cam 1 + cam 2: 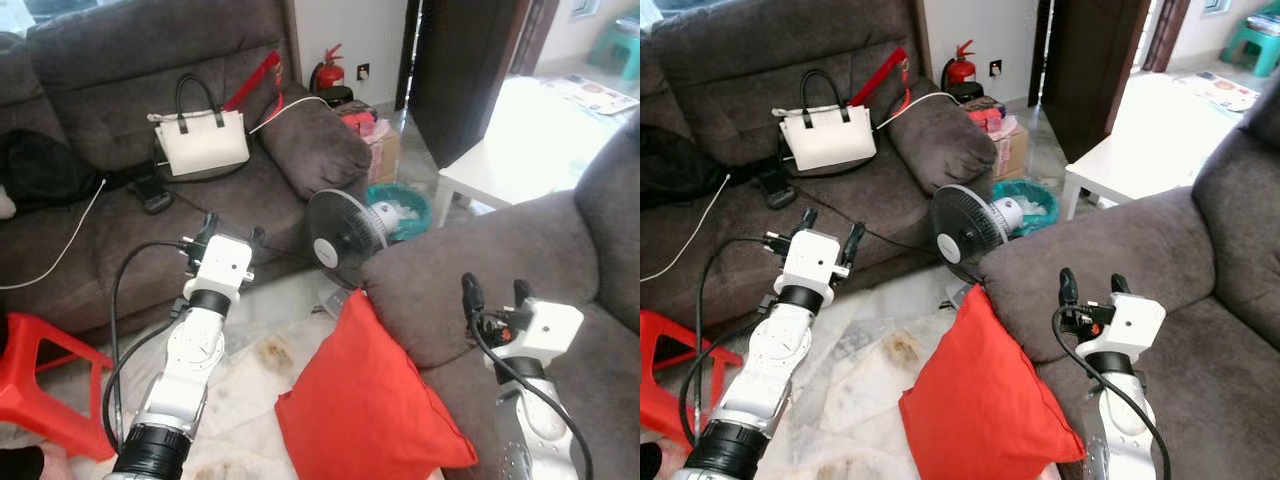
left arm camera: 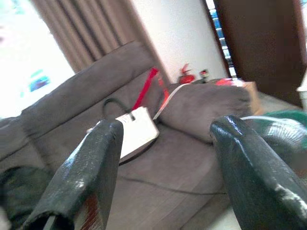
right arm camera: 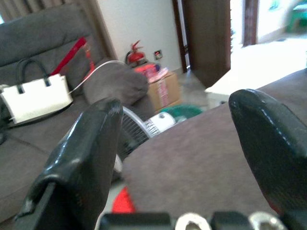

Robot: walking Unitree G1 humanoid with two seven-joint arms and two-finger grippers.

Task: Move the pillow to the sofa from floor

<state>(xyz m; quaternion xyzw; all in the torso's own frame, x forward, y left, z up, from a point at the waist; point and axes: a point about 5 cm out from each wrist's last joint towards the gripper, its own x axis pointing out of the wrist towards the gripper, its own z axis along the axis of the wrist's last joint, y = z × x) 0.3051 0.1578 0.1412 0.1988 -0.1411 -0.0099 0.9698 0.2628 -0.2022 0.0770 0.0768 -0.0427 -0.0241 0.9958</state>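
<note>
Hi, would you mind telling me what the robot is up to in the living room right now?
It is standing over a red square fabric pillow that sits on the marble floor, leaning against the arm of the near grey-brown sofa. Neither gripper has hold of it. The left gripper is raised with fingers open, towards the far sofa where a white handbag with black handles rests. The right gripper hovers open above the near sofa. A small black fan stands just behind the pillow.

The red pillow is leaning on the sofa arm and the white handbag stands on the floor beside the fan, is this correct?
Not quite. The white handbag stands on the far sofa's seat, as the left eye view shows. The red pillow does lean on the near sofa arm.
</note>
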